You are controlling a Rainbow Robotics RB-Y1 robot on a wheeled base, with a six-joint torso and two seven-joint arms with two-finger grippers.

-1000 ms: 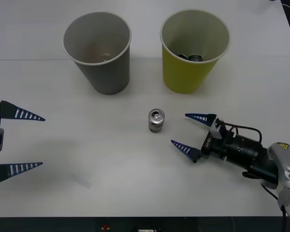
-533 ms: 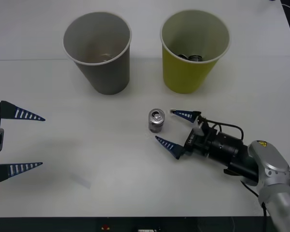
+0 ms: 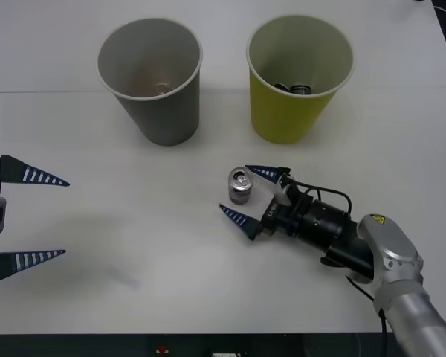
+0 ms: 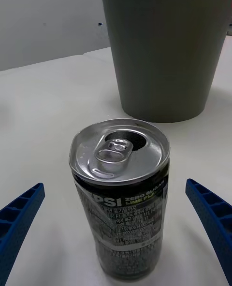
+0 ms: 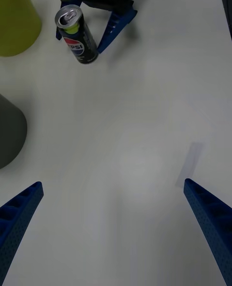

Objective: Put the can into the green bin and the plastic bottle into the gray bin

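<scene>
Can (image 3: 240, 186) stands upright mid-table, in front of the green bin (image 3: 300, 78) and gray bin (image 3: 150, 78). Your right gripper (image 3: 253, 195) is spread around it; centre it between the fingers, then squeeze gently. The left gripper (image 3: 28, 217) waits spread near the table's left edge.

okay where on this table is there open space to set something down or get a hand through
Bare white table runs between the open left gripper and the small dark drink can, below the gray paper cup. The gap between that cup and the yellow-green paper cup is free but narrow. It is crowded at the can, which the open right gripper straddles.
</scene>
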